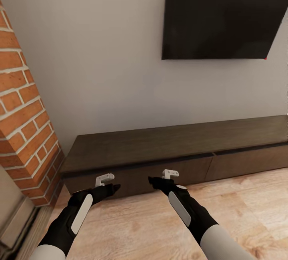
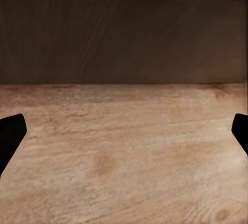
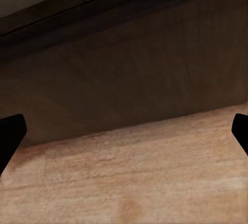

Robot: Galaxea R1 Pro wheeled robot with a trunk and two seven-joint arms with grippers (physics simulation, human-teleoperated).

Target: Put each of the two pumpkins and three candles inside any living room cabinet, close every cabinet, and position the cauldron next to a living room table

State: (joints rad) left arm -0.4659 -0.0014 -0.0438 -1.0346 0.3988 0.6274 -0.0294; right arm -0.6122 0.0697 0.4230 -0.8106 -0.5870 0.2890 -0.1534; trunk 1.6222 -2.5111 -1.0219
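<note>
Cabinet (image 1: 176,148) shut, along far wall under dark screen (image 1: 224,14). Left gripper (image 2: 124,131) and right gripper (image 3: 124,136) near its front, jaws wide apart, empty.

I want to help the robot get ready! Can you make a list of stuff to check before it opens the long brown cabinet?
1. Cabinet in front of robot: ok, low against the wall.
2. Drawer fronts shut: ok, all flush in the head view.
3. Left hand empty and open: ok, the left wrist view shows its fingertips wide apart.
4. Right hand empty and open: ok, same in its wrist view.
5. Hands touching the cabinet: not ok, both are held short of the drawer front.
6. Handle to grab: not ok, the fronts look flat.
</note>
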